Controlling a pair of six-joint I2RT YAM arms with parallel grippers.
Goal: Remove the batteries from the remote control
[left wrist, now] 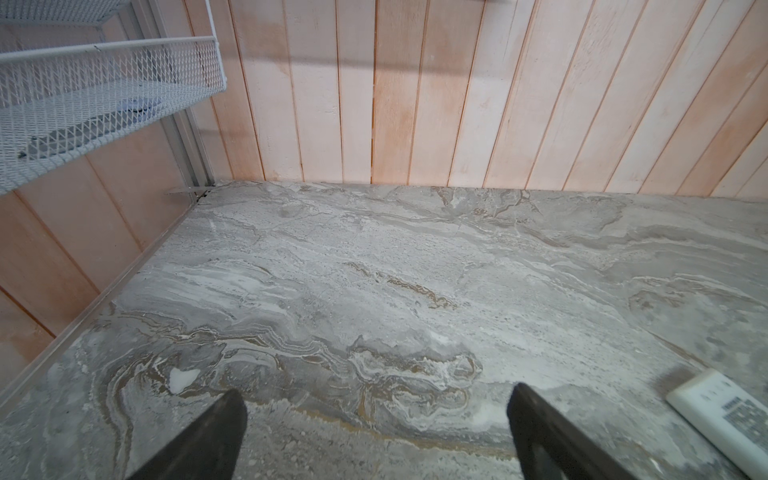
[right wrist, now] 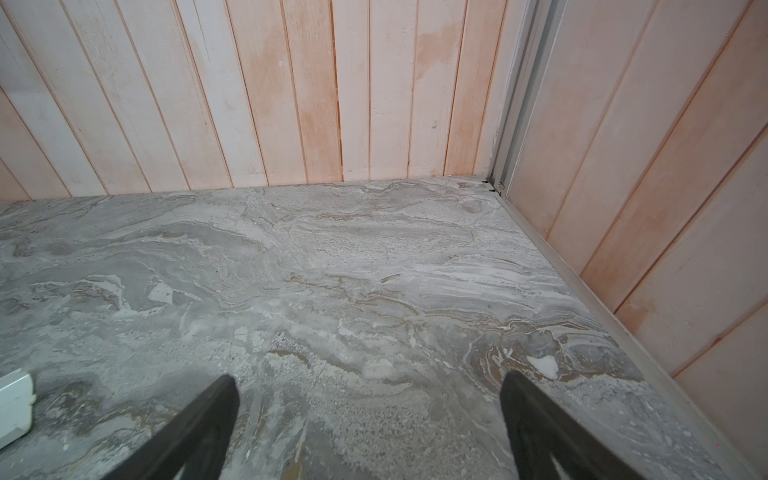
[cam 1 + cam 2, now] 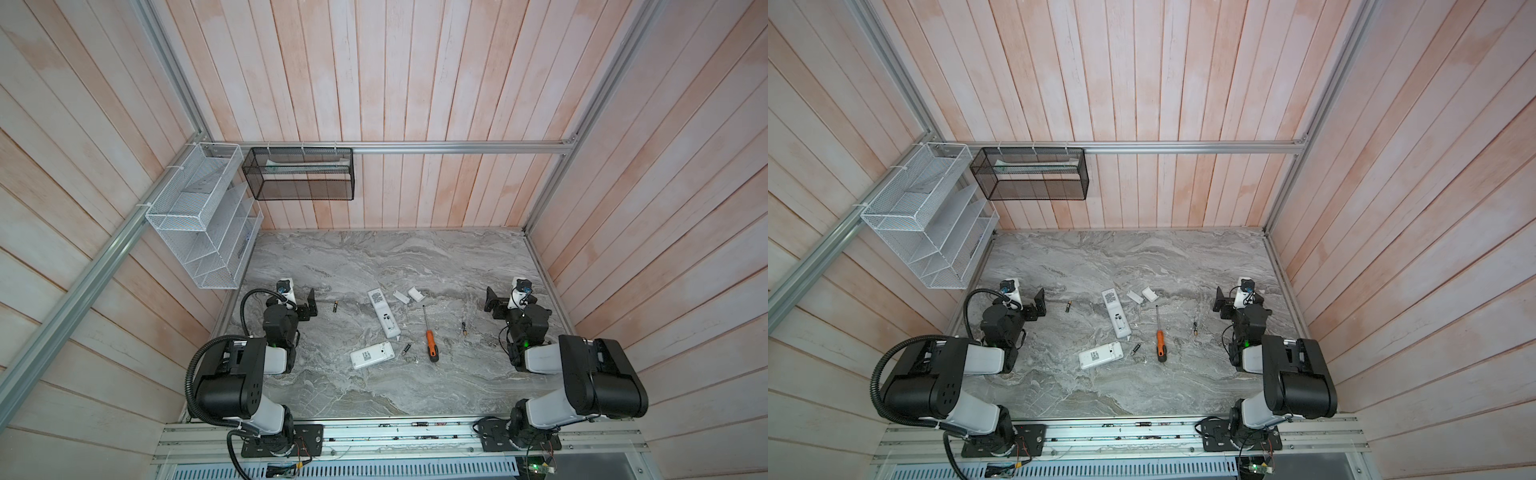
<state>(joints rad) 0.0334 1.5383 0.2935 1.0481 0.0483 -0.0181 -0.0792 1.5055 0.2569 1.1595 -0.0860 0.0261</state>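
My left fingers [image 1: 216,428] and right fingers [image 2: 208,419] stand apart, empty. Slim dark gold-tipped batteries [image 3: 334,306] lie loose on the grey marble desk [image 3: 374,257]; I'd check both white plastic remotes' [image 3: 384,318] bays first.

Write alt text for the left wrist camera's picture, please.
The left tool, its two dark fingers spread open and empty, hangs over a grey marbled table. One end of a white remote control lies nearby; a white wire-mesh rack hangs by the pale plank wall beyond.
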